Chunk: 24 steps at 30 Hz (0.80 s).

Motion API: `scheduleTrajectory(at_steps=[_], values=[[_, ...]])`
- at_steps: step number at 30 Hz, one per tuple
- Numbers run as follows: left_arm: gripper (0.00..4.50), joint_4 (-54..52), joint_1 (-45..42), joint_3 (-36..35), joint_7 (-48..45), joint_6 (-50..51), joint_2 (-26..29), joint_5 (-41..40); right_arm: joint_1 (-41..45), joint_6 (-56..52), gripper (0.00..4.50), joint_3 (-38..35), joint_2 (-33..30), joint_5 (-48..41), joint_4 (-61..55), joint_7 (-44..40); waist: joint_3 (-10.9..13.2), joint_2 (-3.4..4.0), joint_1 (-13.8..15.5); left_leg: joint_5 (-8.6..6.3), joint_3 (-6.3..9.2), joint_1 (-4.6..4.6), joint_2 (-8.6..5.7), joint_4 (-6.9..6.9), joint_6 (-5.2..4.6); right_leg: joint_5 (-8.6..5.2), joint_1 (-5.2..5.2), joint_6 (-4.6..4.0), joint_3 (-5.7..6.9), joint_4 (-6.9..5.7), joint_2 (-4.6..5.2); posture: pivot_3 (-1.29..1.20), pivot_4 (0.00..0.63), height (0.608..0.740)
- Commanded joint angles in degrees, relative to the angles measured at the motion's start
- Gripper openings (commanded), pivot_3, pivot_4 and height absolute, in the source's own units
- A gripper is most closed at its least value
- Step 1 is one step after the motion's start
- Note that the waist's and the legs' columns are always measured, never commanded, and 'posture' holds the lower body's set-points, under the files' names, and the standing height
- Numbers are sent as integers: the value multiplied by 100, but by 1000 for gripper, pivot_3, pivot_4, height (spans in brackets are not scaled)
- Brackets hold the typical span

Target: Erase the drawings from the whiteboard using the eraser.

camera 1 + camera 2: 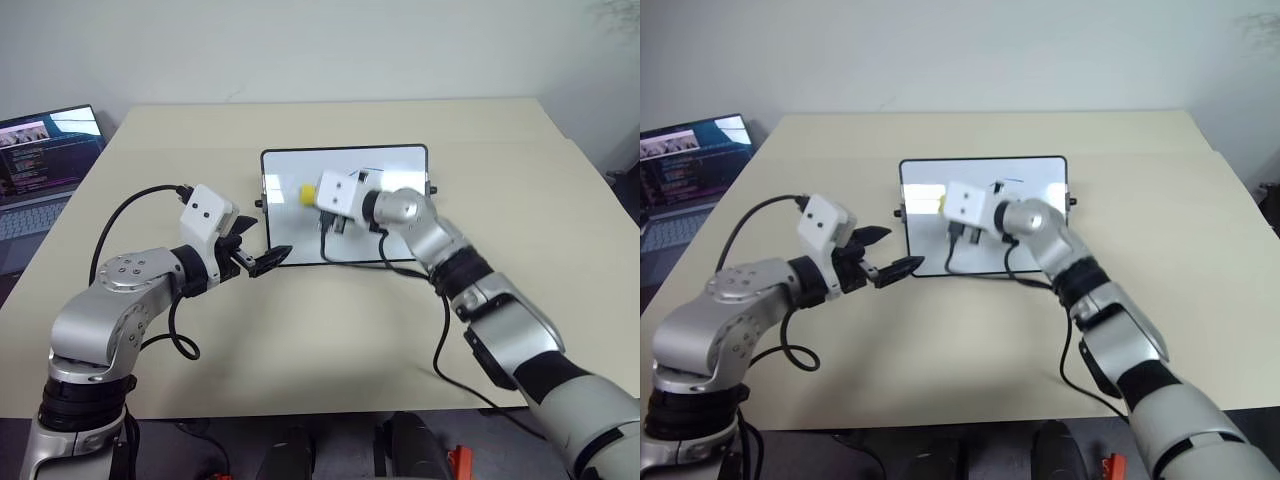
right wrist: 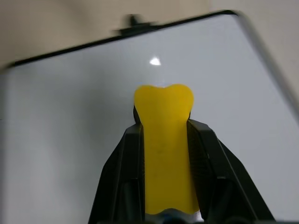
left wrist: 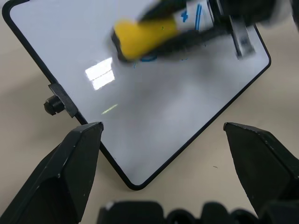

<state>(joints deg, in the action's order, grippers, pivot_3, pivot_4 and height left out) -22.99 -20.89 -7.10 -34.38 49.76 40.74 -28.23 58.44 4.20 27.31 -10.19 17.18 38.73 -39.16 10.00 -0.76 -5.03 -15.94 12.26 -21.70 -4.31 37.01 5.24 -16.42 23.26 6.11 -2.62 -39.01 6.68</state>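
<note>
Beige laminate counter (image 1: 330, 330): broad, matte, set against a plain pale wall; carries all items listed below. An open laptop (image 1: 40, 165) with a lit screen sits at its far left edge, well apart from the work.

Whiteboard (image 1: 400, 165): glossy white, thin black frame, small black knobs at both sides. Lies flat near the counter's middle, long side toward the robot, within reach of both arms; likely placed so that one arm can steady it while the other wipes.

Right gripper (image 2: 163, 140): reaches in over the board, black fingers clamped narrowly on the eraser's sides, so the block's free end projects forward to serve as the wiping face.

Left gripper (image 1: 255, 260): fingers spread wide, holding nothing, tips just beside the board's near left corner; judged a bracing or standby post, though contact with the frame cannot be told.

Eraser (image 3: 140, 35): bright yellow block, gripped by the right gripper, its tip at or just above the board's surface in its left part.

Drawings (image 3: 149, 58): faint short blue strokes, partly hidden under the eraser; erasing judged under way, not complete.
</note>
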Motion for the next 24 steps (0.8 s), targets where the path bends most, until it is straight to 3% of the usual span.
scheduleTrajectory(at_steps=[1, 16, 24], values=[[4500, -249, -56, -167, 24, -19, 75, -56, -336, -277, 959, 171, -160, 217, -292, -273, 0, 0, 0, 0, 0, 5, 0, 0, 0, 1, -2, -1, 0, -2, 0, 0, 150, 740], [4500, -211, -131, -94, 13, -61, 63, -19, 848, -271, 959, -590, -139, 199, 243, 1002, 1, 1, 23, 46, 11, 15, 22, -9, 9, 59, -5, -23, -1, -1, -33, 0, 150, 740], [4500, -206, -158, -64, 15, -60, 44, -18, 880, -249, 959, -642, -79, 154, 82, 961, 1, 1, -7, 49, 7, -9, 33, -25, 22, 58, 20, -24, -3, 16, -40, 0, 150, 740]])
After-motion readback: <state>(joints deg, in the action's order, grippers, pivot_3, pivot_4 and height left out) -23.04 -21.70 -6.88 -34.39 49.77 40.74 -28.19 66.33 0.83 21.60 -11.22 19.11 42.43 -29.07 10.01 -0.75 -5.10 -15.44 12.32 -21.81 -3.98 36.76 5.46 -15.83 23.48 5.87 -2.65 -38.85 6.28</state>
